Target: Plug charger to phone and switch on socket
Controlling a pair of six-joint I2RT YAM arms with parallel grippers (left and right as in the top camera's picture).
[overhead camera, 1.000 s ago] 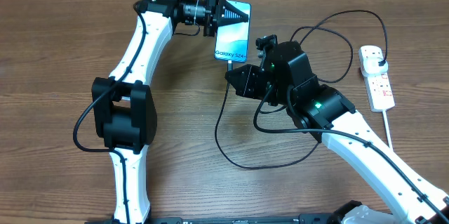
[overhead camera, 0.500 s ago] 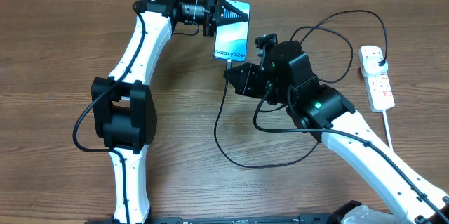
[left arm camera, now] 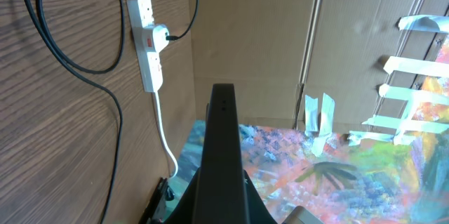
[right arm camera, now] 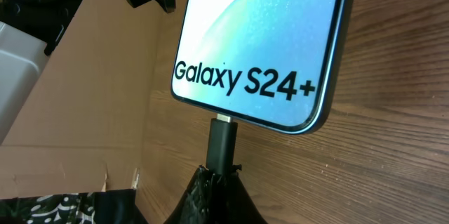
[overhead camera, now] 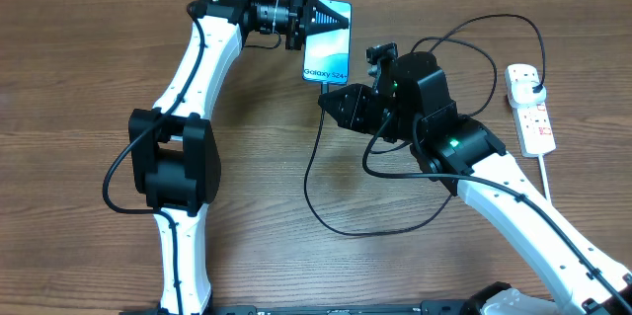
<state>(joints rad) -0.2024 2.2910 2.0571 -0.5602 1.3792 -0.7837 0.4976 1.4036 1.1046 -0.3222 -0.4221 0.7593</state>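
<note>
Overhead: left gripper [overhead camera: 314,17] clamped on phone [overhead camera: 329,56] top edge; right gripper [overhead camera: 326,104] pinching charger [overhead camera: 308,172] connector just below phone.
Left wrist: socket [left arm camera: 147,45] well apart, plug in.
Right wrist: connector at port, metal showing. Insertion step; next right gripper lets go.

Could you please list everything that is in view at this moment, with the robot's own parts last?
phone: one, black-edged, lit blue-teal screen, held up above the table at top centre.
charger: one, black; cable loops across the table, connector tip at the phone's bottom port, plug in the socket.
socket: one, white with red markings, at the table's right side.
white cord: one, thick, running from the socket toward the near edge.
table: one, brown wood grain.
cardboard wall: brown, behind the table.
left gripper: one, black, closed, over the phone's top end.
right gripper: one, black, closed on the charger's connector.
</note>
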